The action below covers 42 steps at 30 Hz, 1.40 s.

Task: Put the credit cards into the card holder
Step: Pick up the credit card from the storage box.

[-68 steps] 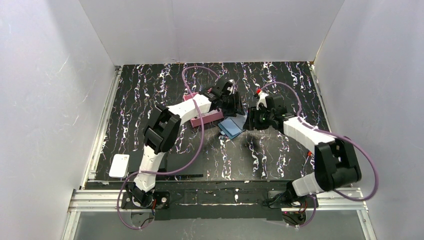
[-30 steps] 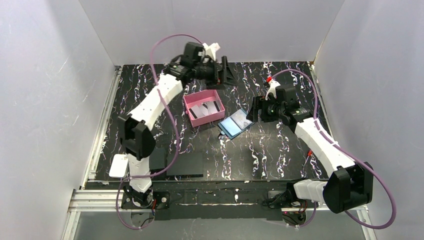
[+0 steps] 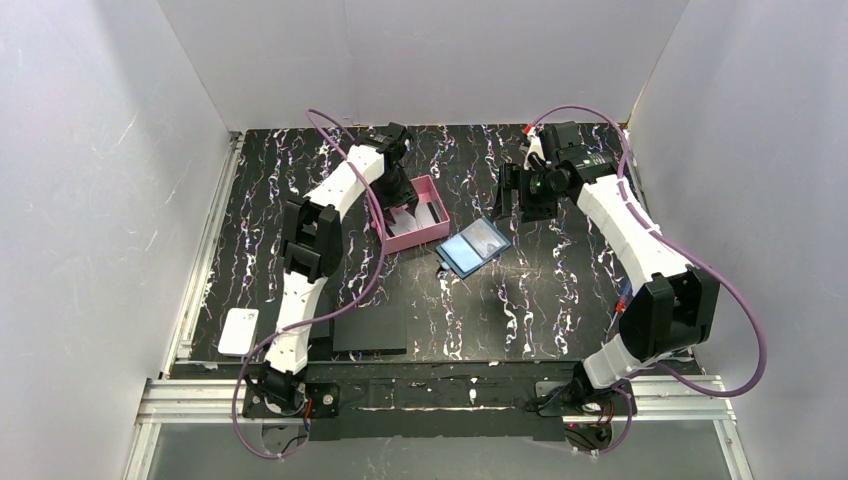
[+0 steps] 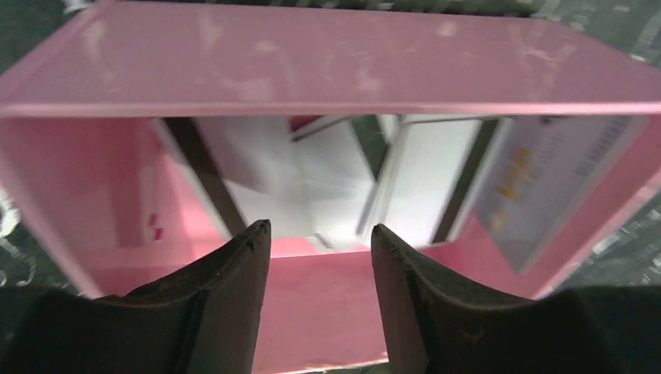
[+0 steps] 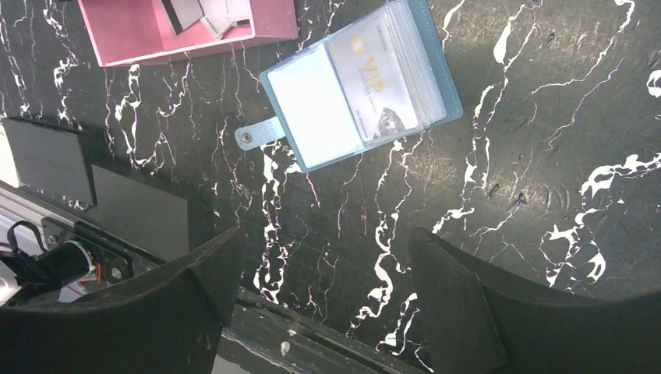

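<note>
Left fingers (image 3: 398,195) are part-way apart with nothing between them, dipped into the pink box at its 9 o'clock end, probably to pick up one of the credit cards (image 4: 425,175) lying jumbled inside. Right fingers (image 3: 520,200) are spread wide and empty, hovering over the desk (image 3: 560,290), likely just waiting. A blue card holder (image 5: 358,86) lies open at the box's 4 o'clock and black pads (image 3: 370,328) at 6. Nothing blocks the holder.

Glossy pink box (plastic-looking)
</note>
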### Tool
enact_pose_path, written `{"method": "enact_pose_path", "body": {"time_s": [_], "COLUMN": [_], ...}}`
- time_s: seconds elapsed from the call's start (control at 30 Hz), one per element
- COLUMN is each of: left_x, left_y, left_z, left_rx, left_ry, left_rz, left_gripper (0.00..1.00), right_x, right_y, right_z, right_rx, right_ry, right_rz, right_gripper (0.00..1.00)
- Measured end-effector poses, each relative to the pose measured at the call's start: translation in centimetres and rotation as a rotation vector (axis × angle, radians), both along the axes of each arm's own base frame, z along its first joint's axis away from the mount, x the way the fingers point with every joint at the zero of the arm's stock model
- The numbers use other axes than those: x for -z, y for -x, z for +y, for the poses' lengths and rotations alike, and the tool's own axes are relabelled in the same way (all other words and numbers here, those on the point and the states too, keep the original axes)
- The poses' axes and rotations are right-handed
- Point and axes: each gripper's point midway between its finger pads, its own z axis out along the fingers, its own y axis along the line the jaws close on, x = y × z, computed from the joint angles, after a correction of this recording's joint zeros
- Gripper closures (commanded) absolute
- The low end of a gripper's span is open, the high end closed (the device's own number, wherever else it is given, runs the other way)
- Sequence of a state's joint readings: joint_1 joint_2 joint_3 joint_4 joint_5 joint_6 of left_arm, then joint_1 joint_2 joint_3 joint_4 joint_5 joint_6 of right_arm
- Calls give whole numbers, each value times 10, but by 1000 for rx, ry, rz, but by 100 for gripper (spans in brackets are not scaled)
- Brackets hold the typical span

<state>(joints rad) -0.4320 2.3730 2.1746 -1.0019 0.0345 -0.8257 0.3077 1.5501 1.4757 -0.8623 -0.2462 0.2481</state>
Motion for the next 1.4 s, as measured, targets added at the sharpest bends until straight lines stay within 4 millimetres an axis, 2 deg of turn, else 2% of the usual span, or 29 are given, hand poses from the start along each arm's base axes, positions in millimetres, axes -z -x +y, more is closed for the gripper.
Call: {"method": "enact_pose_path", "body": {"time_s": [0.1, 0.23, 0.3, 0.37, 0.5, 0.7, 1.0, 1.23, 1.4], "left_x": [7, 9, 6, 1, -2, 16, 22, 21, 19], "left_y": [11, 16, 17, 15, 6, 13, 22, 24, 30], "left_z": [16, 30, 32, 34, 31, 33, 42, 48, 53], "left_rx": [-39, -59, -61, -62, -78, -71, -69, -47, -25], "left_ry": [-86, -167, -182, -190, -190, -243, -345, -374, -398], "left_rz": [53, 83, 84, 76, 55, 93, 105, 107, 130], "left_gripper": [50, 39, 37, 26, 24, 33, 55, 57, 63], "right_x": [0, 0, 1, 0, 0, 4, 8, 6, 5], "right_y": [0, 0, 0, 0, 0, 4, 12, 12, 12], "right_z": [0, -1, -1, -1, -1, -2, -4, -4, -3], "right_rx": [-4, -9, -9, -9, -10, -10, -11, -11, -10], "right_ry": [3, 6, 6, 6, 6, 9, 10, 7, 1], "right_rz": [0, -2, -3, -3, -3, 7, 19, 11, 11], "right_gripper": [15, 15, 15, 15, 15, 15, 15, 15, 15]}}
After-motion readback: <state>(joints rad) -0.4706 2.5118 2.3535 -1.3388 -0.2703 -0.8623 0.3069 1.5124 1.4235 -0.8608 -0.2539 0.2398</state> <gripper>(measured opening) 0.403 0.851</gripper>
